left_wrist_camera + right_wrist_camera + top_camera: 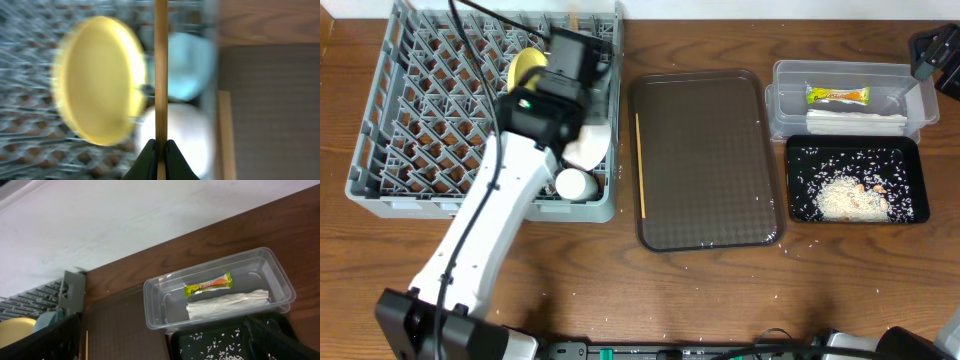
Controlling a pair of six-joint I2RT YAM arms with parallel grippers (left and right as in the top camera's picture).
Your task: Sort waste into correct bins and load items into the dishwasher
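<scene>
Clear glossy plastic tub (165, 307), grey plastic rack (390, 130), textured brown tray (705, 160), wooden chopstick (161, 65)

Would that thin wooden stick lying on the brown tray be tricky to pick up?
Probably light and stiff: the chopstick looks thin and a second chopstick is straight in the left gripper. Lying flat on the brown tray, near its rim, it may roll or slip.

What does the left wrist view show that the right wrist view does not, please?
Only the left wrist: the left gripper shut on a chopstick, and the white bowl. Only the right wrist: the clear tub holding the snack wrapper and folded paper, and the black tray with rice. Both: the yellow plate, light-blue bowl and grey rack.
</scene>
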